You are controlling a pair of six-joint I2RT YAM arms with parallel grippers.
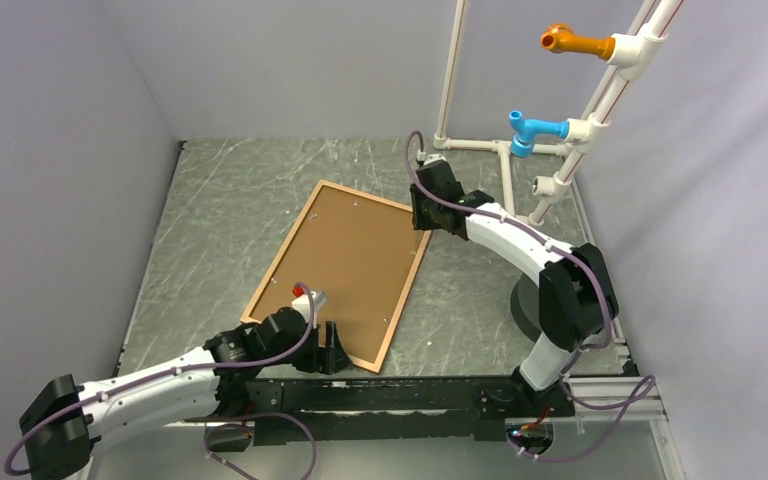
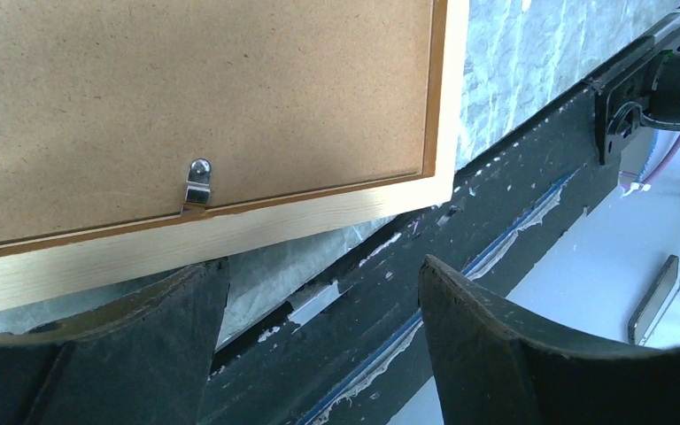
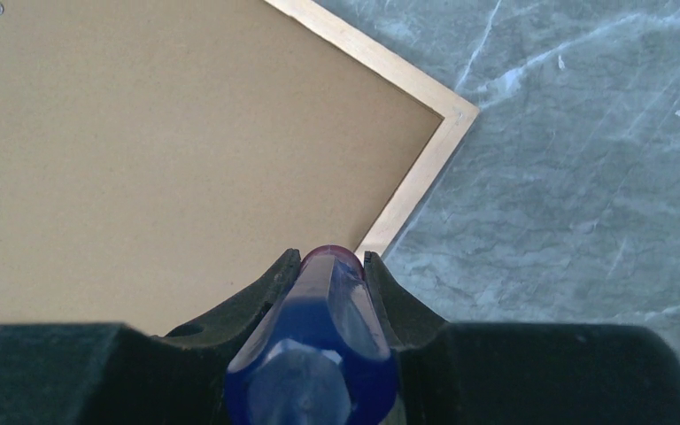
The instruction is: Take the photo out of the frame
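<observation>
Frame (image 2: pixel 230 232) face-down — left gripper (image 2: pixel 319 274) wide at its edge; right gripper (image 3: pixel 329 258) grips blue tool (image 3: pixel 314 354).

Bare table (image 1: pixel 230 190) is lying open around the frame (image 1: pixel 282 250), while the pipe stand (image 1: pixel 480 145) is crowding the far-right corner.

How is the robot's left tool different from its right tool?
The left tool is open and empty; the right tool is shut on a blue see-through handle. The left tool sits by the near edge of the frame, next to a metal clip; the right tool is over a far corner. Both have black fingers.
</observation>
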